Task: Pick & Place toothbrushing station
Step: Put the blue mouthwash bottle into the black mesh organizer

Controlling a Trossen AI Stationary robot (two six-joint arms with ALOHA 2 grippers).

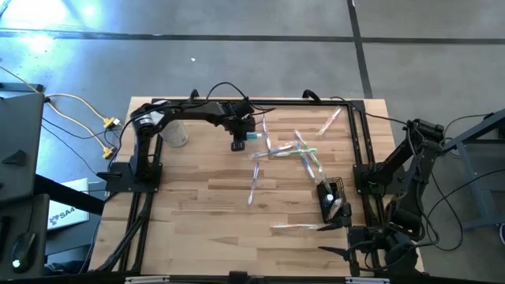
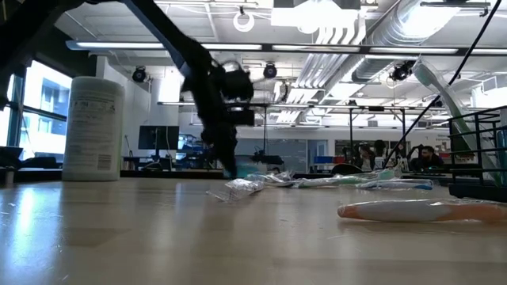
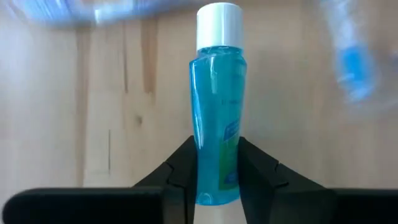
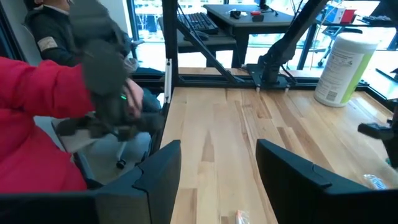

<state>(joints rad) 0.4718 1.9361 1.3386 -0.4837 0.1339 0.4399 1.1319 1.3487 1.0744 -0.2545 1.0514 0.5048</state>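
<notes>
- Pale wooden plank counter, ringed by a black metal frame; its near half lies mostly bare.
- Left gripper sits near the far edge, fingers narrowed around a small clear teal bottle with a white cap. Judged best: grip squarely, then lift straight.
- Small black wire-mesh holder stands toward the right edge, beyond scattered thin toothbrushes.
- Right gripper waits beside the holder, fingers wide, empty.

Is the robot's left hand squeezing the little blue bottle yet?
Touching. In the left wrist view, the left gripper has both dark fingers pressed against the sides of the blue bottle, with no gap showing.
</notes>
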